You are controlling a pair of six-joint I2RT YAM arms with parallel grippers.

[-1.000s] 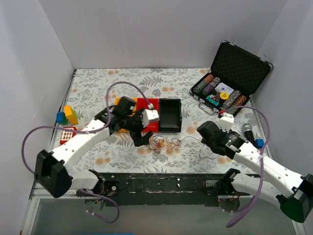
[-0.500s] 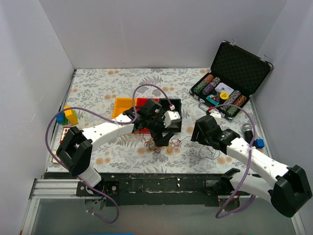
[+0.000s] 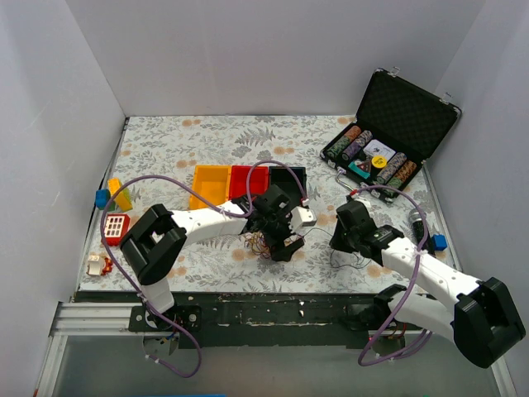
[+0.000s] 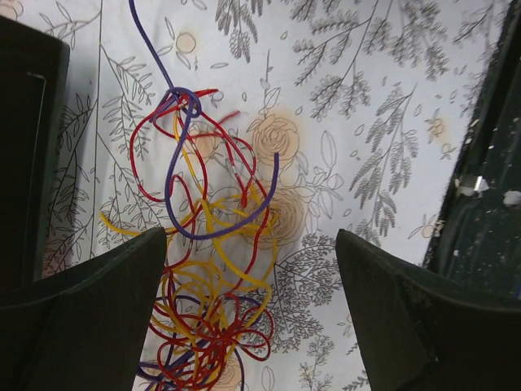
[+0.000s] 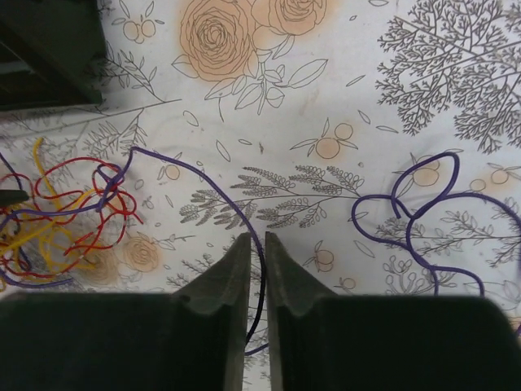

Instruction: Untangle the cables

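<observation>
The cables (image 3: 266,242) lie as a small tangle of red, yellow and purple wires on the flowered cloth, in front of the bins. My left gripper (image 3: 283,244) hangs right over it. In the left wrist view that gripper (image 4: 251,236) is open wide, with the tangle (image 4: 207,269) between the fingers, closer to the left one. A single purple cable (image 5: 195,175) runs from the tangle (image 5: 65,220) into my right gripper (image 5: 256,236), which is shut on it. More of this purple cable lies in loops (image 5: 423,212) to the right. In the top view the right gripper (image 3: 340,240) sits low, right of the tangle.
Orange (image 3: 210,182), red (image 3: 250,179) and black (image 3: 287,176) bins stand just behind the tangle. An open poker chip case (image 3: 388,132) is at the back right. Toy blocks (image 3: 116,194) and a red keypad toy (image 3: 116,226) lie at the left. The dark front rail (image 4: 480,163) is close by.
My left arm has swung right and forward from the bins to above the tangle. The right gripper has moved left and its jaws have closed on the purple cable.
</observation>
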